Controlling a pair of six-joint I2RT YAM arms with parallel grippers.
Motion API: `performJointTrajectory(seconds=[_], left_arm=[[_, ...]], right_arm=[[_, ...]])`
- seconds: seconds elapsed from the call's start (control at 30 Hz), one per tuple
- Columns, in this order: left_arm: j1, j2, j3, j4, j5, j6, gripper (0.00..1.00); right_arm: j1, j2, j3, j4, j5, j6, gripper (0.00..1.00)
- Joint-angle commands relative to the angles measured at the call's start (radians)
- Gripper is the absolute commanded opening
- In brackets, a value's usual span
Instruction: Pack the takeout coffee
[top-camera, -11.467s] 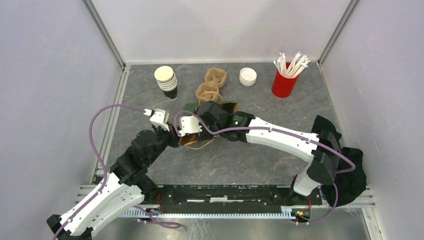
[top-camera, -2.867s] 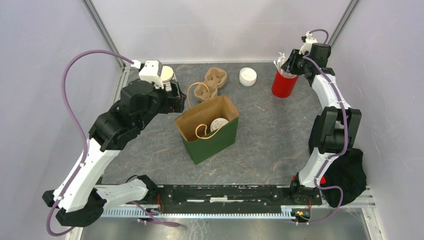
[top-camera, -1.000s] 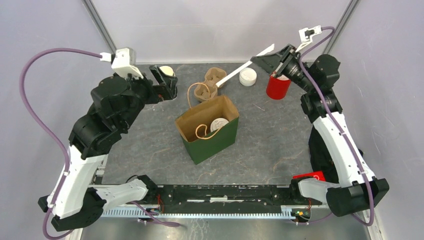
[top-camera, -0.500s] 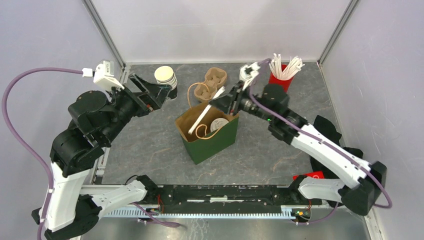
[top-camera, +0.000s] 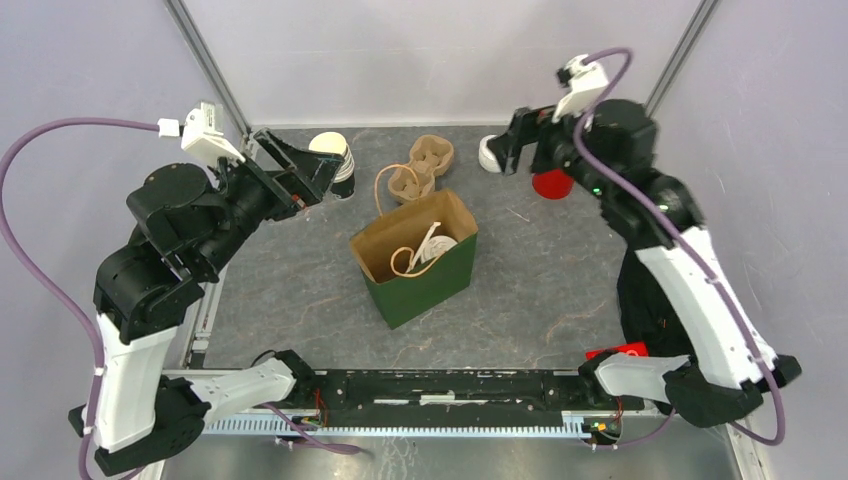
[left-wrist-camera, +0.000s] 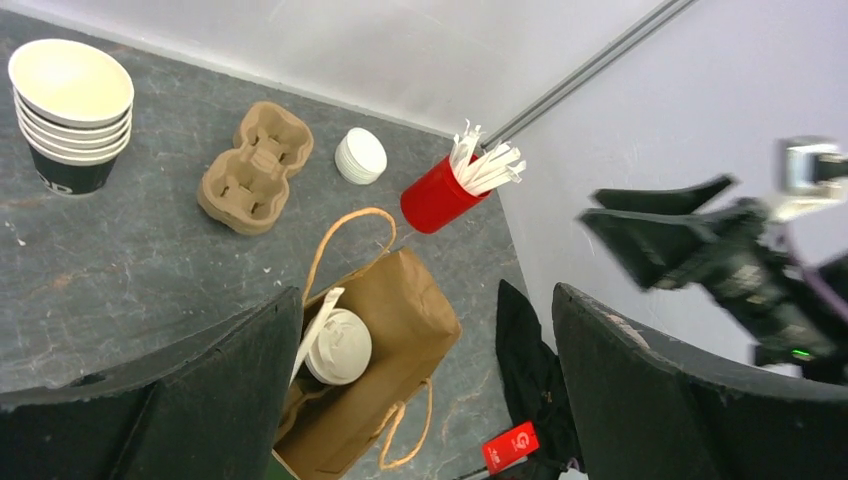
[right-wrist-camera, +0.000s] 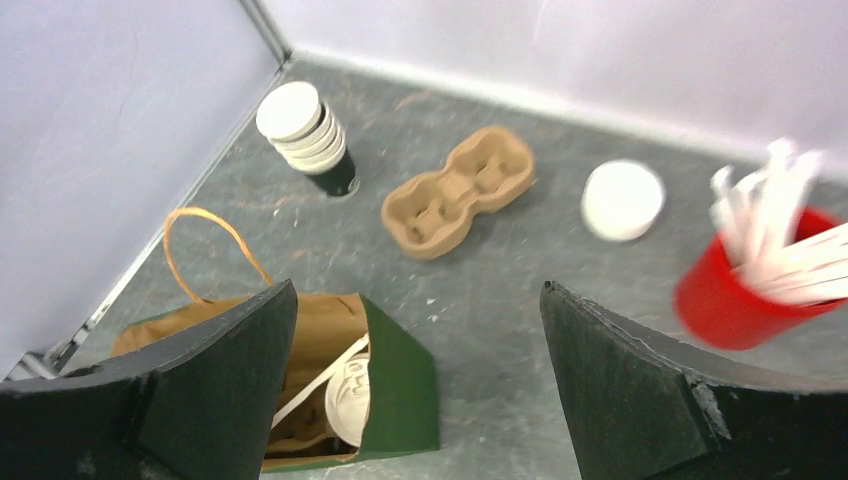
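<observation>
Hidden/unclear:
- Takeout coffee (top-camera: 441, 247) sits upright inside green paper bag (top-camera: 425, 288). Only its white lid shows in all 3 views; body is hidden by the bag walls.
- Wrapped straw (left-wrist-camera: 316, 322) leans in bag beside the lid, lower end out of sight.
- Top view: red straw cup (top-camera: 550, 184), behind-right of bag, is mostly covered by R arm.
- Lid stack (top-camera: 487, 153), behind bag, is half covered by R gripper.
- Cup stack (top-camera: 338, 165), behind-left of bag, sits partly behind L gripper fingers.
- R wrist view is blurred, esp. the straws.
- Pulp 2-cup carrier (top-camera: 425, 165) lies just behind bag, w/ one bag handle looping toward it.

End effectors:
- L gripper (top-camera: 312, 178): fingers fully spread, nothing btwn them. It is raised to the left-rear of bag, well apart from it.
- R gripper (top-camera: 503, 150): fingers wide apart, empty. It is up in the air behind-right of bag, overlapping the lid stack in top view, and touches nothing.
</observation>
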Motion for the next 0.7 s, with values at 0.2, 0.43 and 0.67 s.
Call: performJointTrajectory(seconds=[0.2, 0.43, 0.67], left_arm=[[-0.002, -0.006, 0.111, 0.105, -0.034, 0.185, 1.0], [-0.003, -0.005, 0.162, 0.136, -0.073, 0.248, 1.0], [-0.002, 0.008, 0.17, 0.131, -0.061, 0.241, 1.0]], right_arm=[[-0.007, -0.141, 0.384, -0.39, 0.128, -0.216, 0.98], [-0.007, -0.233, 0.394, -0.399, 0.261, -0.179, 0.98], [-0.008, -0.24, 0.428, -0.403, 0.29, -0.173, 0.98]])
